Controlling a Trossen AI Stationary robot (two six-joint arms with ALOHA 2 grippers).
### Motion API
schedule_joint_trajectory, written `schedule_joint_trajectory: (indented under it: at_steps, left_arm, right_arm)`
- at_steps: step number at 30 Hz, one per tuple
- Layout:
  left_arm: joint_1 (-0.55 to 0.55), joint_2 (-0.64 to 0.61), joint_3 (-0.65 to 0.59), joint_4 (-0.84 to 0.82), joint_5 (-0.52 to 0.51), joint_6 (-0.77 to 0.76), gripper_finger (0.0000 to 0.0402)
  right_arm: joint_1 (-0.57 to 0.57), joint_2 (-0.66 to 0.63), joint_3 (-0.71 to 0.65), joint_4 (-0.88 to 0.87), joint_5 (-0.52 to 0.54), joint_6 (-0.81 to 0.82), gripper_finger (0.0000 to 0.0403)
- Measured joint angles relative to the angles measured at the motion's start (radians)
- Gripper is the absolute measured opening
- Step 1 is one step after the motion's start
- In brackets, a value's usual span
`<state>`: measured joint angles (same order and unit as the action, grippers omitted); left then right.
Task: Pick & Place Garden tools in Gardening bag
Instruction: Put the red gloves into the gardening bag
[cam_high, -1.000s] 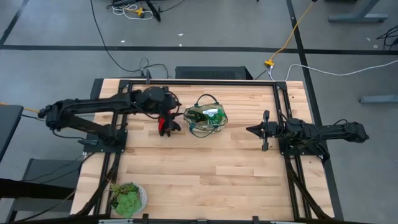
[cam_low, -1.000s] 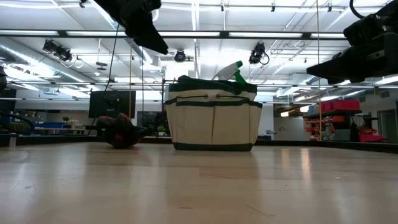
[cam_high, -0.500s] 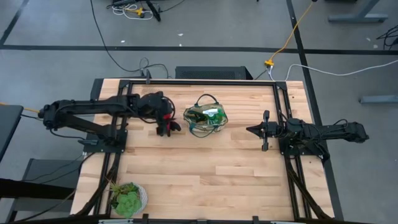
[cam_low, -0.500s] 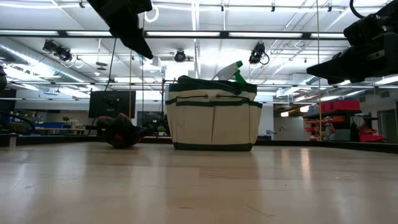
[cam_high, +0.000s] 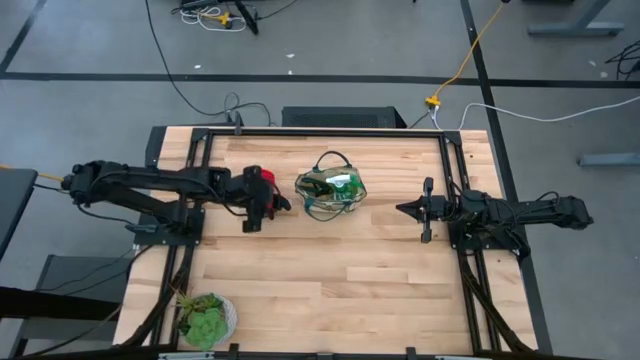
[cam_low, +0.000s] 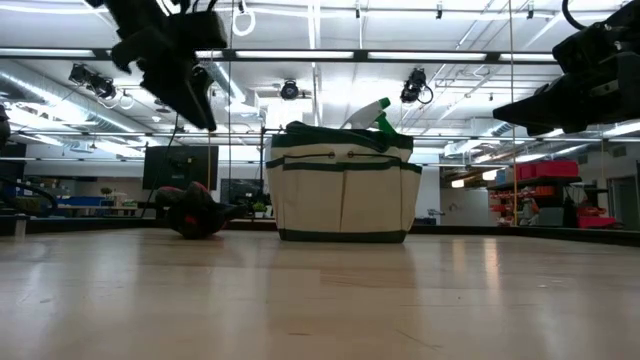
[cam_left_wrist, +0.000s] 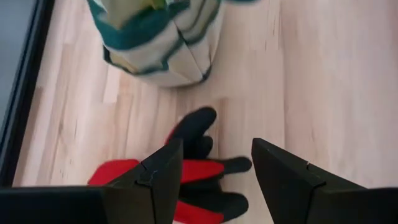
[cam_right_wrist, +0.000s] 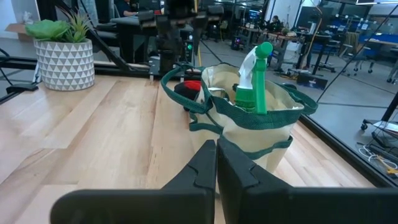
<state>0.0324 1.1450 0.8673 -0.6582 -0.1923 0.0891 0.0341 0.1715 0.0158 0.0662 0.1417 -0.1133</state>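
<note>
Two arms | left pincer (cam_left_wrist: 214, 180) open above gloves (cam_left_wrist: 193, 168) | right pincer (cam_right_wrist: 216, 165) closed, level

bare table (cam_high: 340, 270) in front, gardening bag (cam_high: 331, 193) just beside gloves (cam_high: 265, 192)

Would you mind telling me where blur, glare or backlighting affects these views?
Low view: bright ceiling lights leave the left gripper a dark silhouette, and the table shows a sheen. Left wrist view: the gloves and gardening bag are soft, slightly blurred. Right wrist view: the spray bottle is sharp; its own fingers look sharp too.
</note>
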Motion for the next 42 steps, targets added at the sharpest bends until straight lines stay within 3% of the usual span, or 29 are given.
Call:
schedule_joint_trajectory:
  at_steps: [9,18,31,42]
  left_arm:
    - [-0.057,0.000,-0.102,0.032,-0.057,0.009,0.0199]
    - [-0.119,0.000,-0.120,0.049,-0.153,0.024,0.0199]
    - [-0.144,0.000,-0.120,0.049,-0.014,0.385,0.0199]
    - [-0.141,0.002,-0.120,0.053,-0.035,0.685,0.0199]
  right_arm:
    - [0.000,0.000,0.000,0.000,0.000,0.000,0.0016]
    - [0.000,0.000,0.000,0.000,0.000,0.000,0.0016]
    - [0.000,0.000,0.000,0.000,0.000,0.000,0.0016]
    - [0.000,0.000,0.000,0.000,0.000,0.000,0.0016]
